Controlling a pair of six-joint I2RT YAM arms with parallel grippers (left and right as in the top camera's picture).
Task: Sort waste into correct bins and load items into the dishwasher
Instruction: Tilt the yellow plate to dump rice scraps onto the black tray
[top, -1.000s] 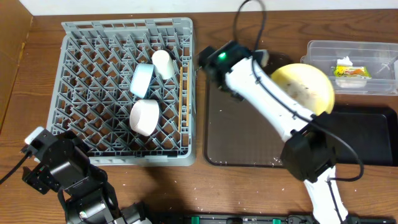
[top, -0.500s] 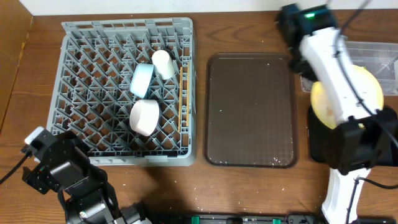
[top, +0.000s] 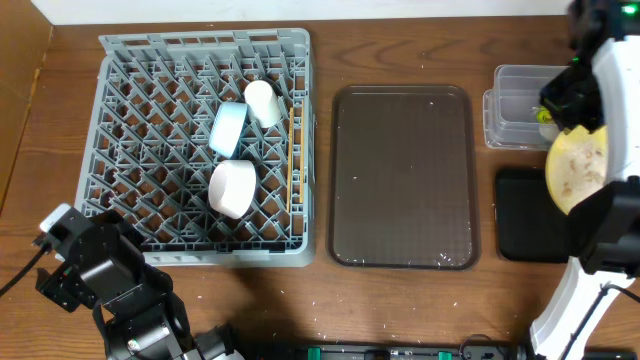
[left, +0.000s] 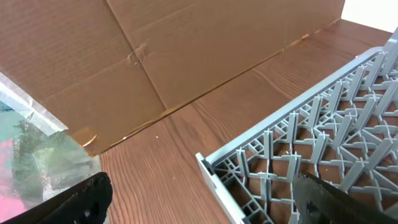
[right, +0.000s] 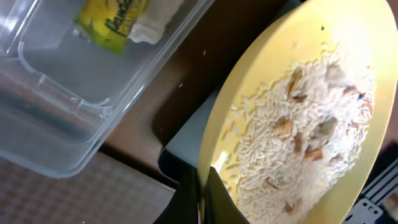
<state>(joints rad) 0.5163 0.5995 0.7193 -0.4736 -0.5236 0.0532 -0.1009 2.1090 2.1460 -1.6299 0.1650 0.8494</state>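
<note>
The yellow plate (top: 577, 170) has shifted over the black tray (top: 525, 215).

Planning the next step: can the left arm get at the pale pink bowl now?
Probably yes: the pale pink bowl lies uncovered in the rack, and the left hand is open, empty.

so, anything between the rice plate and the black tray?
Nothing visible. The right gripper holds the plate tilted just above the tray. The part of the tray in view is bare, and its right side is hidden.
</note>
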